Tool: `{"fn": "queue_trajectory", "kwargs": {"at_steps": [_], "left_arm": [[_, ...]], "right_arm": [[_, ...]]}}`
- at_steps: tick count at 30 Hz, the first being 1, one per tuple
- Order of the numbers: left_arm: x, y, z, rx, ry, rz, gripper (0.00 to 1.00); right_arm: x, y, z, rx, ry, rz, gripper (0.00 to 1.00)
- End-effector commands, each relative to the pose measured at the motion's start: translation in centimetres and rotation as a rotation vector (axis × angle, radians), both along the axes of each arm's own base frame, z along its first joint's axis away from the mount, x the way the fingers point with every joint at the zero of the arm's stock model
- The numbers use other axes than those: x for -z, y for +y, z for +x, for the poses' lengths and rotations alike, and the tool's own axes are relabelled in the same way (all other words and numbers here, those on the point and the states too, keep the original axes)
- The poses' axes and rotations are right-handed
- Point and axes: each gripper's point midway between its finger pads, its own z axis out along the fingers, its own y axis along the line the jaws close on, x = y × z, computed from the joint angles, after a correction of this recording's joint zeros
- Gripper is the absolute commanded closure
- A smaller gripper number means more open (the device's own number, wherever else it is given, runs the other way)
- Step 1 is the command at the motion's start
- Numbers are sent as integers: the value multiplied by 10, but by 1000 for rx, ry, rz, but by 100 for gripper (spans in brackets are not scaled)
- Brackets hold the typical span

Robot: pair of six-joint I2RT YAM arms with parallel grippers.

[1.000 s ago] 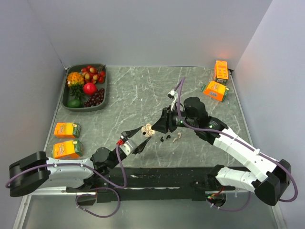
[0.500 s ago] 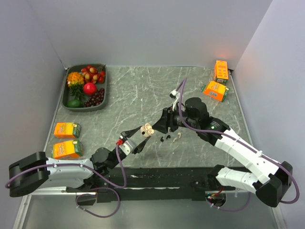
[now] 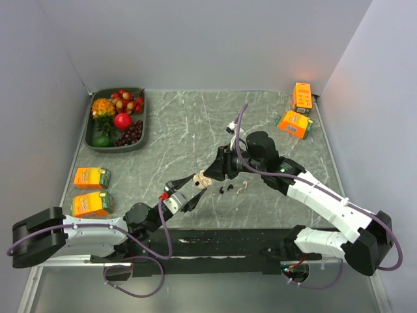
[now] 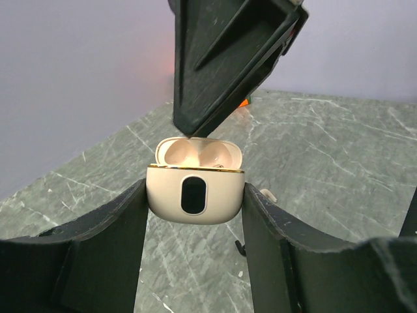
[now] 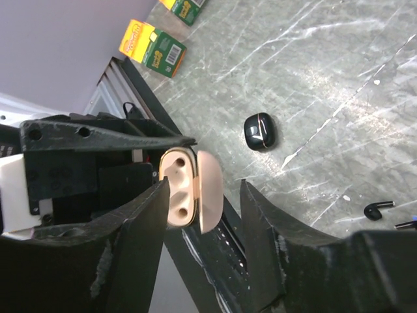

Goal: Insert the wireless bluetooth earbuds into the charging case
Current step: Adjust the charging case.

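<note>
My left gripper [image 3: 198, 180] is shut on the beige charging case [image 3: 201, 177] and holds it above the table. In the left wrist view the case [image 4: 195, 190] sits between my fingers with its lid open at the back. My right gripper [image 3: 214, 172] is open, its jaws either side of the open lid [image 5: 210, 190] and case body [image 5: 177, 189]. Two black earbuds [image 3: 222, 190] [image 3: 230, 187] lie on the table just right of the case. They also show in the right wrist view [image 5: 260, 130] [image 5: 378, 208]. One earbud [image 4: 240, 247] shows below the case in the left wrist view.
Two beige earbuds lie next to the black earbuds. A grey tray [image 3: 89, 134] of fruit stands at the back left. Two orange cartons [image 3: 91, 177] [image 3: 91, 204] lie at the left, two more [image 3: 301, 96] [image 3: 294, 124] at the back right.
My right gripper has moved a little left, closing in around the case's open lid. The left gripper and the case have stayed put.
</note>
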Motion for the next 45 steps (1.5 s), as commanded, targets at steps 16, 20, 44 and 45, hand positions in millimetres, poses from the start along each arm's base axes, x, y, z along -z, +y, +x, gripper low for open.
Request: {"fn": "queue_trajectory", "kwargs": {"at_steps": [16, 20, 44, 45], "left_arm": [[-38, -7, -5, 13, -58, -92, 99], [-40, -7, -3, 4, -56, -102, 99], [-69, 18, -9, 4, 448, -269, 4], [-72, 15, -13, 28, 455, -268, 4]], "right_arm": [[-4, 13, -2, -51, -2, 32, 77], [-2, 13, -5, -64, 7, 31, 94], [-73, -30, -3, -86, -620, -93, 100], [-76, -30, -9, -105, -651, -94, 100]]}}
